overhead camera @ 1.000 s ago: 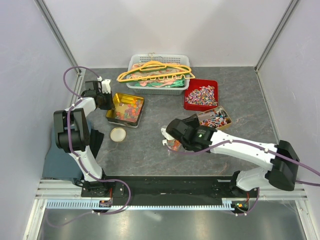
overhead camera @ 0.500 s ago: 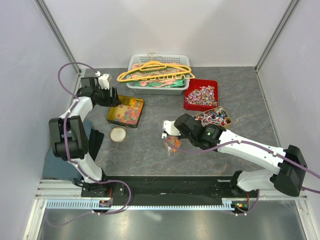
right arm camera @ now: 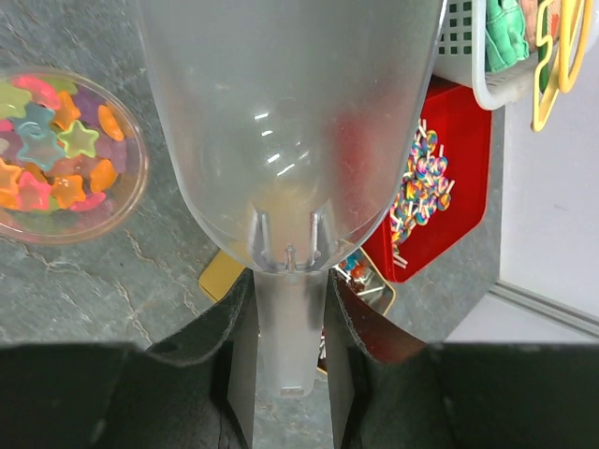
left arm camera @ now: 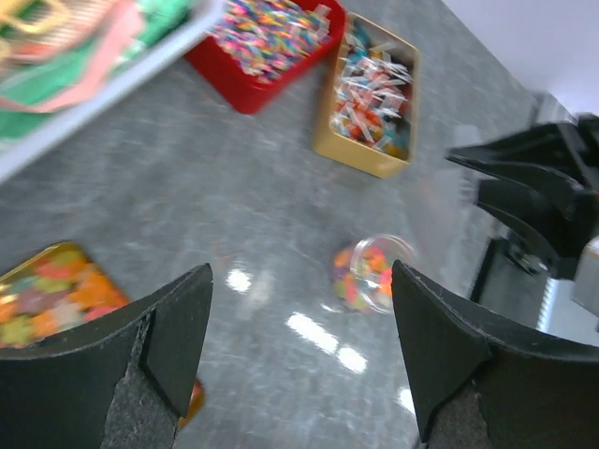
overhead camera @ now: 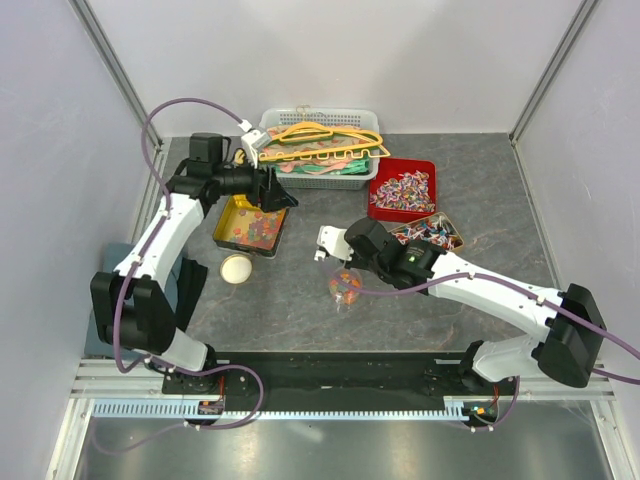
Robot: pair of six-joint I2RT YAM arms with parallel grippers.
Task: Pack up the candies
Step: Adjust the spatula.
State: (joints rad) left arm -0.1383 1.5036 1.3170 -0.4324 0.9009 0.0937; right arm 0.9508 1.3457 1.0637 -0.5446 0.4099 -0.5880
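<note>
Star-shaped gummy candies [right arm camera: 56, 150] fill a small clear jar [overhead camera: 345, 285] standing mid-table, also seen in the left wrist view as the jar [left arm camera: 368, 273]. More gummies lie in a gold tin [overhead camera: 250, 225]. Wrapped candies fill a second gold tin [overhead camera: 430, 233], and the red tin [overhead camera: 402, 190] holds striped lollipops. My left gripper [overhead camera: 275, 192] hovers open above the gummy tin's far right corner; the left gripper [left arm camera: 299, 276] holds nothing. My right gripper [right arm camera: 288, 318] is shut on the handle of a translucent scoop [right arm camera: 281, 122], held just up and left of the jar.
A white basket [overhead camera: 320, 148] with yellow hangers and cloth stands at the back. A round lid [overhead camera: 236, 268] lies on the table below the gummy tin. The enclosure walls stand close on the left and right.
My left arm swung from the gummy tin's left edge up and rightward over the tin, and its jaws opened. The right arm shifted the scoop slightly down and to the left.
</note>
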